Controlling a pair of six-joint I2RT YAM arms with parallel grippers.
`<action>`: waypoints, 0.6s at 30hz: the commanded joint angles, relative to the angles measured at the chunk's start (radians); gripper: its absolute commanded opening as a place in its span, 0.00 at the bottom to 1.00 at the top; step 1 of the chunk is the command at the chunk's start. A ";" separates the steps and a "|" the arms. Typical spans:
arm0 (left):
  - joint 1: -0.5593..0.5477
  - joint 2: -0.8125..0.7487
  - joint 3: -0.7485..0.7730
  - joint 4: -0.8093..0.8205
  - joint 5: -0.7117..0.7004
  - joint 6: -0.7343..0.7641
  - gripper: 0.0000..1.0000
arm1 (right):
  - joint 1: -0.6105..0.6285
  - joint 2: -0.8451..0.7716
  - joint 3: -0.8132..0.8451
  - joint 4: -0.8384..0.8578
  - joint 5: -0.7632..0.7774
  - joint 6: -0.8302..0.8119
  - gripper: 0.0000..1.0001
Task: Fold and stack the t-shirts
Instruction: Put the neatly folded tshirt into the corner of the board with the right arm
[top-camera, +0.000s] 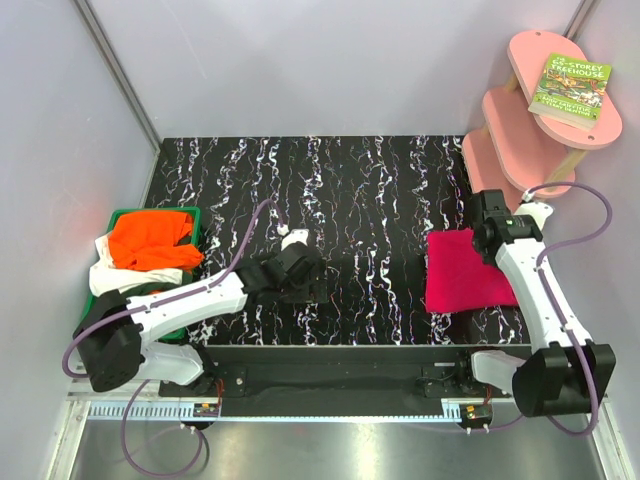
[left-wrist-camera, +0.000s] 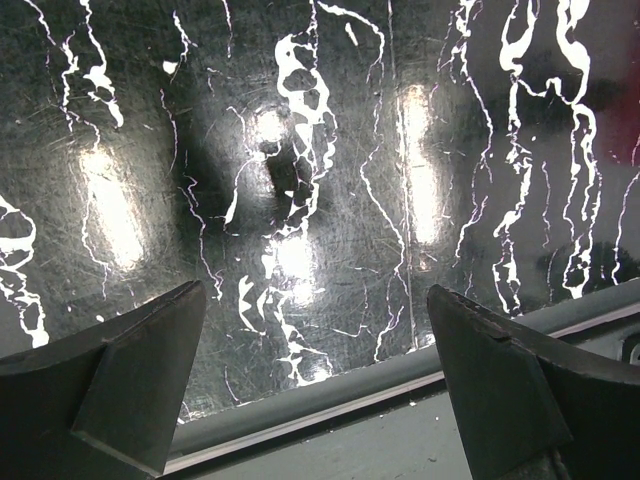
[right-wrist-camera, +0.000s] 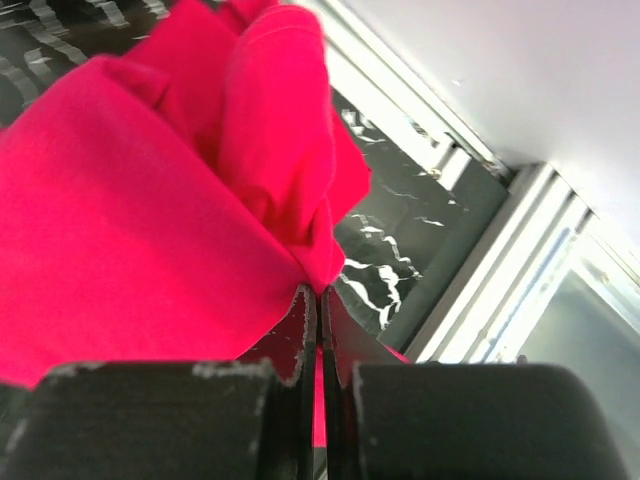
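Black marbled table (top-camera: 380, 190), both arms working from the near edge.

Progress, as I judge it: early. 1 crimson-pink t-shirt (top-camera: 462, 270) lies on the table's right side as a rough rectangle, apparently folded. In the right wrist view the cloth (right-wrist-camera: 130, 230) bunches up loosely near the fingers, so the fold may not be finished. No stack yet: nothing lies on top of it. The green tray (top-camera: 150, 211) at the left edge holds a crumpled heap, the orange t-shirt (top-camera: 150, 240) on top and the white t-shirt (top-camera: 115, 278) below, both unfolded. Cannot tell whether more lies beneath them.

Right gripper (right-wrist-camera: 319, 295): jaws closed to a slit, a bit of crimson-pink cloth pinched between them at the shirt's edge.

Left gripper (left-wrist-camera: 315, 295): jaws wide apart, nothing in them, above bare table close to the near edge, between tray and pink shirt.

Count: 1 table, 3 t-shirts visible (1 crimson-pink, 1 orange, 1 white), 1 tray, 2 grippers. Also 1 pink tiered shelf (top-camera: 520, 130) at the far right, with 1 book (top-camera: 571, 90) on its top tier.
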 joint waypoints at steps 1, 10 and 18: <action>-0.004 -0.034 -0.007 0.039 0.027 0.012 0.98 | -0.079 0.049 0.021 0.051 0.012 -0.012 0.00; -0.004 -0.075 -0.039 0.037 0.044 0.022 0.97 | -0.201 0.211 0.030 0.108 -0.044 0.018 0.00; -0.004 -0.094 -0.049 0.028 0.046 0.038 0.97 | -0.265 0.322 0.007 0.148 -0.074 0.065 0.00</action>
